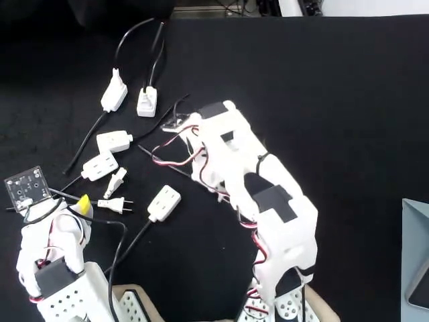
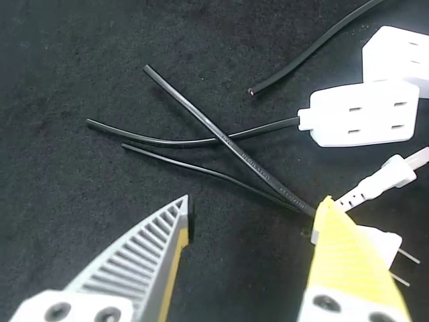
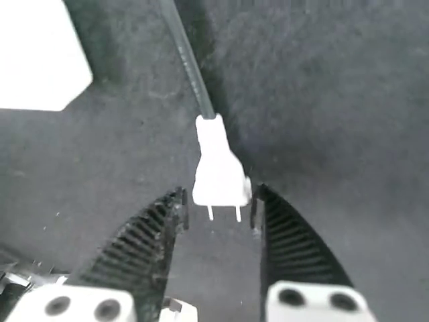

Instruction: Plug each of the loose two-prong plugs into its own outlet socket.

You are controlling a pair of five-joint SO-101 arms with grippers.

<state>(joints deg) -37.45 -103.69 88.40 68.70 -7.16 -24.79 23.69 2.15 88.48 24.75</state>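
Over the black mat, my right gripper (image 3: 218,201) is open, its fingers narrowly straddling a white two-prong plug (image 3: 218,171) whose prongs point back at the wrist; one finger touches it. In the high view this gripper (image 1: 175,123) is at mid-table. My left gripper (image 2: 251,209) is open and low over crossed black cables (image 2: 221,144), with its yellow finger (image 2: 348,255) above a loose plug (image 2: 385,247). A second loose plug (image 2: 389,176) and a white outlet socket (image 2: 362,117) lie just beyond. Free sockets (image 1: 114,141) (image 1: 100,166) (image 1: 164,202) and loose plugs (image 1: 115,181) (image 1: 114,204) sit at the left.
Two plug-and-socket pairs (image 1: 114,94) (image 1: 146,100) lie joined at the back left, their cords ending on the mat. A grey-blue object (image 1: 415,255) stands at the right edge. The right arm's body (image 1: 261,194) spans the table's middle.
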